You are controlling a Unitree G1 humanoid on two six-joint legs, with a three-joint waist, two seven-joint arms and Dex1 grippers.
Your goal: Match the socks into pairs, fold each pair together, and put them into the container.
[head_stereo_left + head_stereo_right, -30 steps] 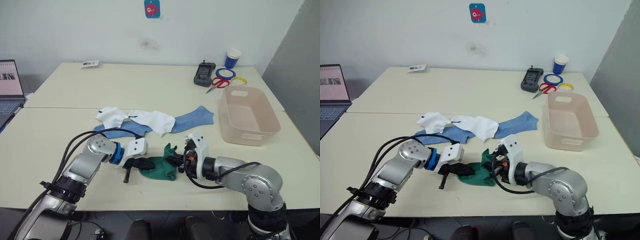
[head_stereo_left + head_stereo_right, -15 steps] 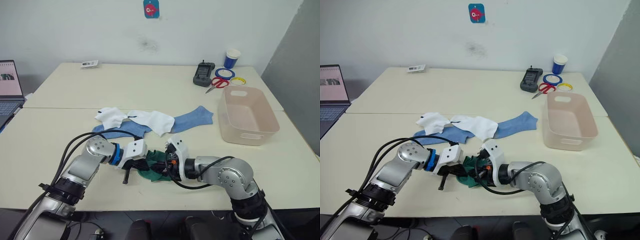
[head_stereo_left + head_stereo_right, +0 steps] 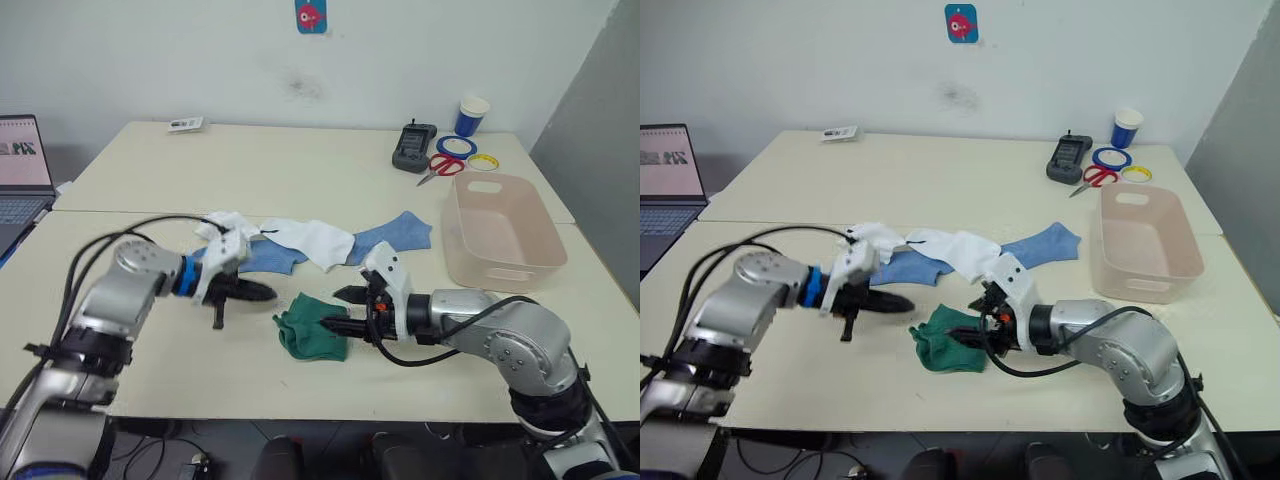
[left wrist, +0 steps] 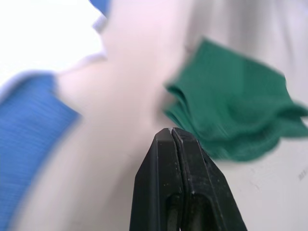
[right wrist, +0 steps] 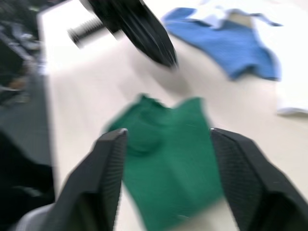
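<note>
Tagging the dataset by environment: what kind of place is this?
Probably an office or lab workroom rather than a home: plain pale tables pushed together against a bare wall, an open laptop at the side, and scissors, tape rolls and a paper cup at the far edge.

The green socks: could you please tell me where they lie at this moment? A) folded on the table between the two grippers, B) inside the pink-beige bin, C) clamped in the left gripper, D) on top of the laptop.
A: the green socks lie bunched on the table, free of the shut left gripper and just ahead of the open right gripper.
</note>
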